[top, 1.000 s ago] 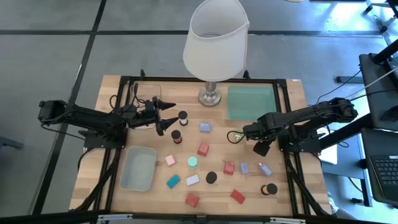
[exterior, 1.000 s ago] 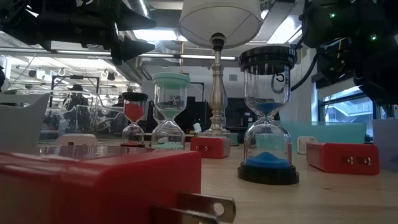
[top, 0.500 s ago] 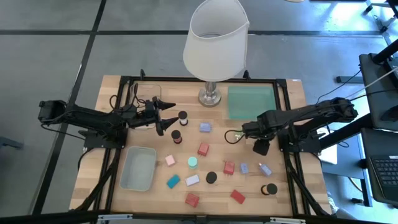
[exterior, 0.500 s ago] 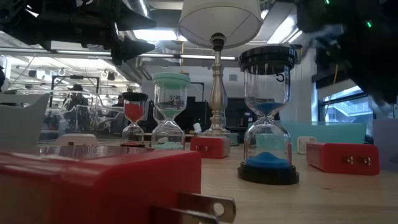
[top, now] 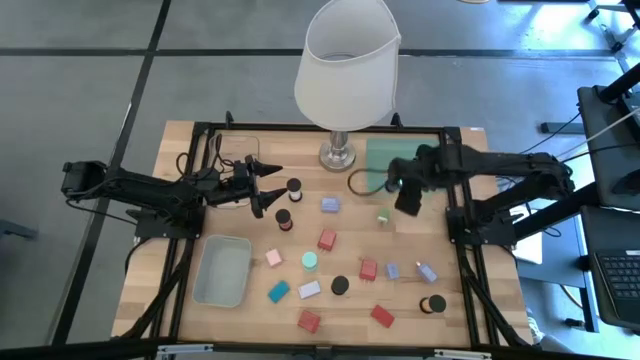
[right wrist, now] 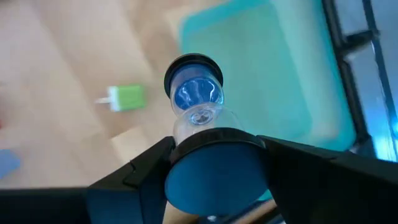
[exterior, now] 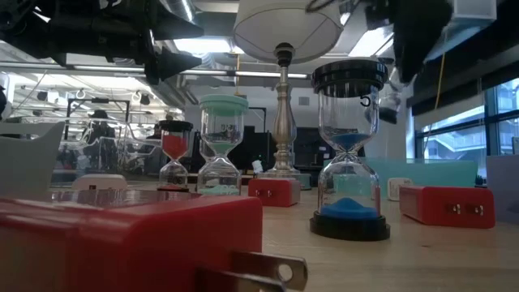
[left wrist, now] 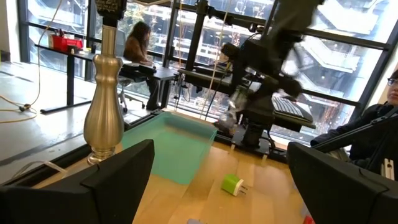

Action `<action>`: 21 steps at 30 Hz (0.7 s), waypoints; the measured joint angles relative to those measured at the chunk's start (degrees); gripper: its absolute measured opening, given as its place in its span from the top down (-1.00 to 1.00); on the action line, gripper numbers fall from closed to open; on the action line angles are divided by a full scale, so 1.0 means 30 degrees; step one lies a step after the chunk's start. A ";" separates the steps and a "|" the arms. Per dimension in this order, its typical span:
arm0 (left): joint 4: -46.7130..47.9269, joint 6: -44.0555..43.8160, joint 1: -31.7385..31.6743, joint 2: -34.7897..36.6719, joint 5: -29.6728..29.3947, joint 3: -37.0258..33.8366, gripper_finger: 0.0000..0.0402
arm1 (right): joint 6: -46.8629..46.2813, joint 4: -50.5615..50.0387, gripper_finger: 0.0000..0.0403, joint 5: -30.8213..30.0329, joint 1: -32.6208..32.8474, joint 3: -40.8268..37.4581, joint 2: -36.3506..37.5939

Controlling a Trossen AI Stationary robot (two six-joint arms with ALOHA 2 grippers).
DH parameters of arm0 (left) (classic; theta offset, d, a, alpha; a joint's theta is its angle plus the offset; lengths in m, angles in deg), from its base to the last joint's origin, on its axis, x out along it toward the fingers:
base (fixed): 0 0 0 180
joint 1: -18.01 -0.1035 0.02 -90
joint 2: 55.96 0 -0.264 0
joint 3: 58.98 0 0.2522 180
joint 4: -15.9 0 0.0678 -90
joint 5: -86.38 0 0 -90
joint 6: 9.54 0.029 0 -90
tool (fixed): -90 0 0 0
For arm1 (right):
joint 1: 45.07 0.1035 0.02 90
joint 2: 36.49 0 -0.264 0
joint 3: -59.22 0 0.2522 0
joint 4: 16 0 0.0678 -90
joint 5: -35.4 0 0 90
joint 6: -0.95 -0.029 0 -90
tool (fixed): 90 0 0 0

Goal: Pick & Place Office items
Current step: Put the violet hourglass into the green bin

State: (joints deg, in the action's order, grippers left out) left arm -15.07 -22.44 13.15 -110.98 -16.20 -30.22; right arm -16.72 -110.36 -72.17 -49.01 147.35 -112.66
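Note:
My right gripper [top: 405, 200] hangs high over the table's far right, by the green mat [top: 405, 160], shut on a small hourglass with blue sand [right wrist: 198, 99]. A green plug block [top: 382, 215] lies on the wood beneath it. Red [top: 327, 239], teal [top: 279, 291] and lavender [top: 330, 205] blocks lie across the middle of the table. Among them stand hourglasses with mint [top: 310, 260] and black [top: 340, 285] caps. My left gripper [top: 270, 185] hovers level at the left, open, beside a black-capped hourglass [top: 294, 186]. My right gripper pinches the hourglass by its upper end cap [right wrist: 214, 168], one finger on each side. The fingers [right wrist: 146, 165] come from above, pointing steeply down. The hourglass hangs below them, its other cap [right wrist: 194, 65] lowest, lifted clear of the table.
A tall lamp with a white shade [top: 345, 60] stands at the far middle, its base [top: 338, 155] just left of the mat. A grey-blue bin [top: 222, 270] sits near left and a clear tray [top: 238, 148] far left. A cable loop [top: 358, 182] trails by the right gripper.
My right gripper has risen and swung toward the table's far edge and the lamp, tipping more steeply down. It now hangs beside the mat, and the blue-sand hourglass has come up with it, clear of the table.

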 joint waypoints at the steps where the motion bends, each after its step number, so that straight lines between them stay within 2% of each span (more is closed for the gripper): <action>1: 0.0000 0.0005 0.0000 0.0005 0.0005 0.0000 -0.81 | 0.0416 -0.0005 -0.07 -0.0013 -0.0690 0.0000 -0.0076; 7: 0.0138 0.0029 0.0000 0.0005 0.0005 0.0000 -0.81 | 0.3146 0.0521 -0.07 0.0001 -0.4989 0.0000 -0.1039; 13: 0.0146 0.0049 0.0000 0.0005 0.0007 0.0000 -0.81 | 0.5096 0.1364 -0.06 -0.0006 -0.9016 0.0000 -0.3185; 21: 0.0426 0.0051 0.0000 0.0005 0.0007 -0.0003 -0.81 | 0.7310 0.1670 -0.08 0.0015 -1.2791 0.0000 -0.6086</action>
State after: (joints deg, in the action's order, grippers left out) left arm -13.79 -22.29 13.15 -110.96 -16.18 -30.23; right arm 5.21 -105.35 -72.12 -87.38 147.35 -130.92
